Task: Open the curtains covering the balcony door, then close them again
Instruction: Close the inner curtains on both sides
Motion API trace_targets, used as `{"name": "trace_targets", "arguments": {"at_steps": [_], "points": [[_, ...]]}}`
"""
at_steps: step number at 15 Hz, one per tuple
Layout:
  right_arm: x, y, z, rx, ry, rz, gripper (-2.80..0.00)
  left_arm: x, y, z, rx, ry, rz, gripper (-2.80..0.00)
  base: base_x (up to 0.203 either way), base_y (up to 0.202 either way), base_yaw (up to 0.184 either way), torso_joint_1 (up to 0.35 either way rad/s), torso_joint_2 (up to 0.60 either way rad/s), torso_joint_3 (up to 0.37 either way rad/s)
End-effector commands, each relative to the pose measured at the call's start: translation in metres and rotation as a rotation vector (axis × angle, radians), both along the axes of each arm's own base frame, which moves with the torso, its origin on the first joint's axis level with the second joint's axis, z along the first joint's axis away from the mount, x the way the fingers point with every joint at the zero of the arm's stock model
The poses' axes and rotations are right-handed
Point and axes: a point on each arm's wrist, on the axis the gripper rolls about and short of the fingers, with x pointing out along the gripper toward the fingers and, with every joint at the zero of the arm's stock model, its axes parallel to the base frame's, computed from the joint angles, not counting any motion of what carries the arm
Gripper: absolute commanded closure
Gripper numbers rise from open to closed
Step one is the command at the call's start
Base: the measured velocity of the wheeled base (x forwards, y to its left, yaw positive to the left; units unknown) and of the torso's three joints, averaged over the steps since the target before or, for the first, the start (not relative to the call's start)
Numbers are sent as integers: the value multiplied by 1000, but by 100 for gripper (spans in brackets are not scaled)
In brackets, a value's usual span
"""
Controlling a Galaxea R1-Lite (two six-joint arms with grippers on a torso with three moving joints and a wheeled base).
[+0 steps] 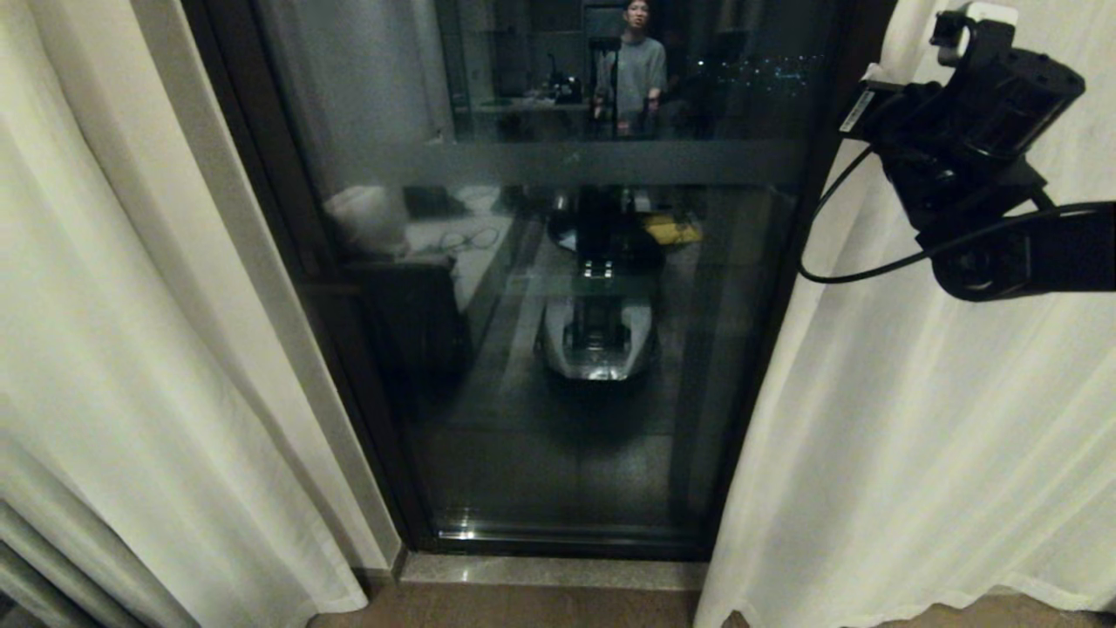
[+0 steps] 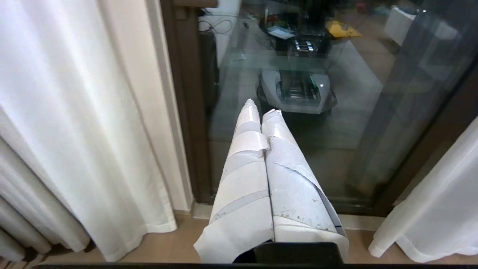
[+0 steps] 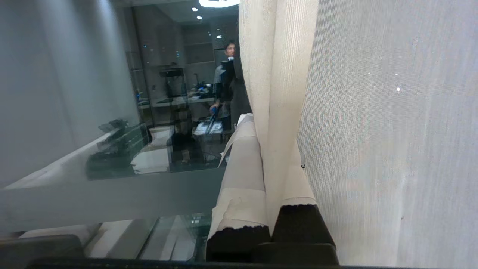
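right arm (image 1: 976,166): raised at upper right | right gripper (image 3: 269,149): closed | left gripper (image 2: 261,108): closed, held low

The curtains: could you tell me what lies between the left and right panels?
The head view shows the balcony door between the curtains, its glass uncovered.

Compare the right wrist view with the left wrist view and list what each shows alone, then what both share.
Only the right wrist view shows the right gripper shut on a fold of the cream-white pleated curtain at the door's right side, and a person reflected in the glass.

Only the left wrist view shows the left gripper, its tape-wrapped fingers shut on nothing, the cream curtain panel on the left and the brown floor.

Both show the dark-framed reflective glass balcony door.
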Motion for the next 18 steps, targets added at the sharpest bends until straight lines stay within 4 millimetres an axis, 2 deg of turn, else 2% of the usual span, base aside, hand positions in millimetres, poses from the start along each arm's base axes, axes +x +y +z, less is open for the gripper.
{"name": "trace_targets", "arguments": {"at_steps": [1, 5, 14, 18], "points": [[0, 0, 0, 1, -5, -1, 0, 0, 0, 0, -1, 0, 1, 0, 0, 187, 0, 2, -2, 2], [-2, 0, 1, 2, -6, -2, 0, 0, 0, 0, -1, 1, -1, 0, 0, 152, -2, 0, 3, 4], [-5, 2, 4, -21, -12, -10, 0, 0, 0, 0, -1, 1, -1, 0, 0, 0, 0, 0, 0, 0], [-6, 15, 5, -57, -13, 2, 0, 0, 0, 0, -1, 1, -1, 0, 0, 0, 0, 0, 0, 0]]}}
